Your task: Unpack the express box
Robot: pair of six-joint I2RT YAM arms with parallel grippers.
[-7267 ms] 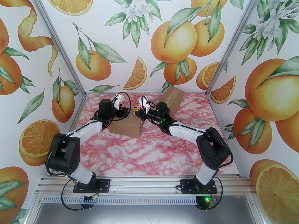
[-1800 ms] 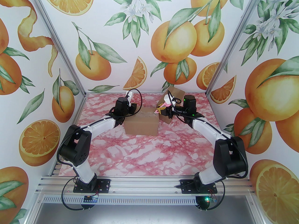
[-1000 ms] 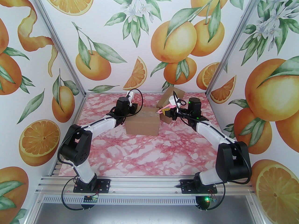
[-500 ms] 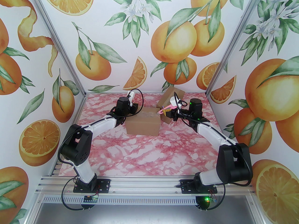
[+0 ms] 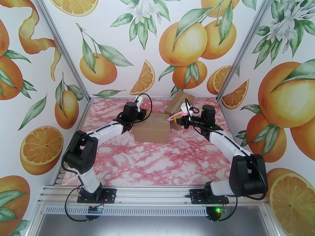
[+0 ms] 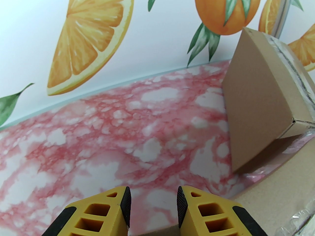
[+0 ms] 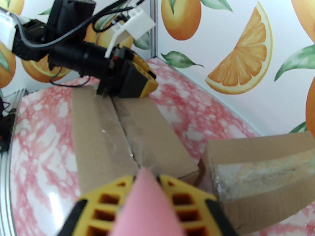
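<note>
Right end effector (image 7: 146,178) grips a pink tool (image 7: 147,205) at the plain taped box (image 7: 98,131); left end effector (image 6: 153,200) stands partly open.

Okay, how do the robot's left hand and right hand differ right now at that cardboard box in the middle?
The left hand is open with nothing in it; the right hand is shut on a pink tool. The left hand sits at the left end of the cardboard box; the right hand is at its right end, with the tool tip pointing at the taped seam. Both are yellow and black and sit low by the box top.
</note>
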